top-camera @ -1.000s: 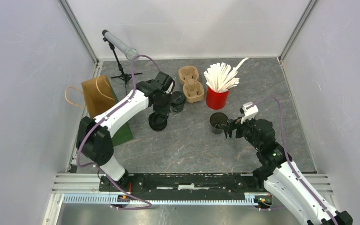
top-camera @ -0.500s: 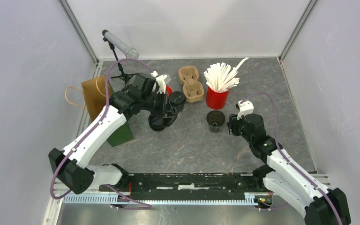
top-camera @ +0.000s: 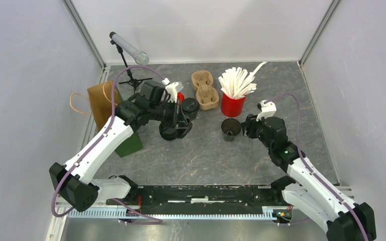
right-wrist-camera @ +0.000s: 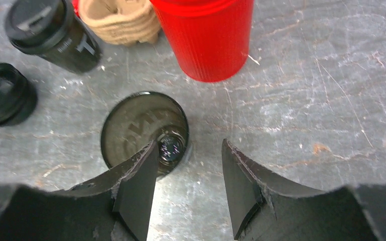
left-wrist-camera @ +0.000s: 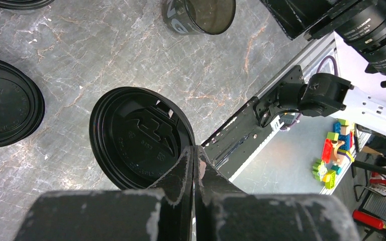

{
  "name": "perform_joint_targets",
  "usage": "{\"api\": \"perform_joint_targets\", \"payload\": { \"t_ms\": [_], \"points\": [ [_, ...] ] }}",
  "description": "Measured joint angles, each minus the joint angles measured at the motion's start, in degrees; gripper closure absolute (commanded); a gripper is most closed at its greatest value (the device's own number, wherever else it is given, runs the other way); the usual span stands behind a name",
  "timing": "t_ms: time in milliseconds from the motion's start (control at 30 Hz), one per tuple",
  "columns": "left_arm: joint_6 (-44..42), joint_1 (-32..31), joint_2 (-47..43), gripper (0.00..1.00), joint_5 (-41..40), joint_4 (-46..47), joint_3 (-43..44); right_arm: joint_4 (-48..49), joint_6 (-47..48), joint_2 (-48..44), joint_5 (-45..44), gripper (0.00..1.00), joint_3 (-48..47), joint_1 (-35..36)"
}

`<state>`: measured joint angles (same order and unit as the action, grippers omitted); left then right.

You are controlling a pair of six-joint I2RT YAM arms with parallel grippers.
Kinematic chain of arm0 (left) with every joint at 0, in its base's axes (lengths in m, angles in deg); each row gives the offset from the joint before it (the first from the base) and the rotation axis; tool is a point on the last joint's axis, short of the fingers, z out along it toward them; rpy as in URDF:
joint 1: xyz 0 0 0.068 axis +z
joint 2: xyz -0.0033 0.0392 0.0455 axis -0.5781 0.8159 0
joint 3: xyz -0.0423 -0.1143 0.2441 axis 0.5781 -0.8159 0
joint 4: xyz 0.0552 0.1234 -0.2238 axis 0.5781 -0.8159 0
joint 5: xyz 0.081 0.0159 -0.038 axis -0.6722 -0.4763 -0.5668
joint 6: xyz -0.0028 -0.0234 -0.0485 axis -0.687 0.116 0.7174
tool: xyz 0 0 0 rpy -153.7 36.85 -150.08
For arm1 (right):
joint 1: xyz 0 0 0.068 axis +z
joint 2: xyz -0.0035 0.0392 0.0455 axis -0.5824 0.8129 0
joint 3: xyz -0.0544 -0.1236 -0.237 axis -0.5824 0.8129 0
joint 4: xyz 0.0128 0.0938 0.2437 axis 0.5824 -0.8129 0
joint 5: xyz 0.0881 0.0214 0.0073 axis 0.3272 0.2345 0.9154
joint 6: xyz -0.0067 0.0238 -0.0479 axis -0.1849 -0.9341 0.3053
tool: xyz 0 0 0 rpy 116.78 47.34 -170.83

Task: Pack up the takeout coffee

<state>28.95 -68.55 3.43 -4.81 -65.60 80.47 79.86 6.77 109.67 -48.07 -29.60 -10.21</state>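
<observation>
I judge the step in hand to be capping the second coffee. My left fingers are pressed together on the rim of a black lid. It is a thin moulded plastic disc with raised lettering, in the middle of the left wrist view over the veined grey tabletop.

The open cup stands upright in the centre of the right wrist view, dark, smooth-walled and round, just below the ribbed red tub. My right fingers are spread, one tip over the cup's mouth and the other outside its right wall, with no visible squeeze on it.

Next, I think, they should close gently on that wall to steady the cup, since a thin wall could dent. The lid then has to travel across, level out above the rim and be pressed down until it seats.

A capped cup and the rough pulp carrier wait at the upper left.
</observation>
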Motion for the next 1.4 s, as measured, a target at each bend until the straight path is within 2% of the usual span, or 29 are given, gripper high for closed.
{"api": "perform_joint_targets", "payload": {
  "t_ms": [233, 367, 500, 633, 733, 900, 1133, 1333, 1400],
  "points": [
    [0.0, 0.0, -0.5, 0.98, 3.1, 1.8, -0.5, 2.5, -3.1, 5.1, 1.6, 0.44, -1.1, 0.0],
    [1.1, 0.0, -1.7, 0.98, 6.1, 4.2, -2.6, 3.5, -3.6, 8.9, 2.7, 0.49, -1.1, 0.0],
    [1.1, 0.0, -2.2, 0.97, 6.6, 5.0, -4.0, 4.3, -3.4, 12.4, 3.6, 0.62, -1.2, 0.0],
    [1.3, 0.0, -2.6, 0.97, 6.2, 5.5, -4.3, 4.2, -3.0, 15.1, 5.0, 0.83, -2.3, 0.1],
    [3.1, 0.0, -3.3, 0.98, 5.3, 6.2, -4.5, 3.7, -2.3, 15.3, 6.0, 0.93, -3.2, 0.5],
    [8.4, 0.0, -6.4, 0.98, 5.4, 10.2, -6.5, 0.2, -0.4, 13.5, 9.0, 0.95, -4.9, 2.7],
    [12.4, 0.0, -9.0, 0.98, 5.5, 14.1, -8.3, -4.1, 0.3, 11.1, 11.5, 0.96, -6.5, 10.6],
    [15.6, 0.0, -9.5, 0.98, 8.0, 18.0, -13.1, -6.4, -1.1, 14.0, 11.3, 0.91, -7.3, 18.3],
    [16.7, 0.0, -9.5, 0.98, 9.5, 19.4, -14.2, -6.6, -1.6, 15.0, 11.2, 0.86, -7.3, 19.8]
  ]
}}
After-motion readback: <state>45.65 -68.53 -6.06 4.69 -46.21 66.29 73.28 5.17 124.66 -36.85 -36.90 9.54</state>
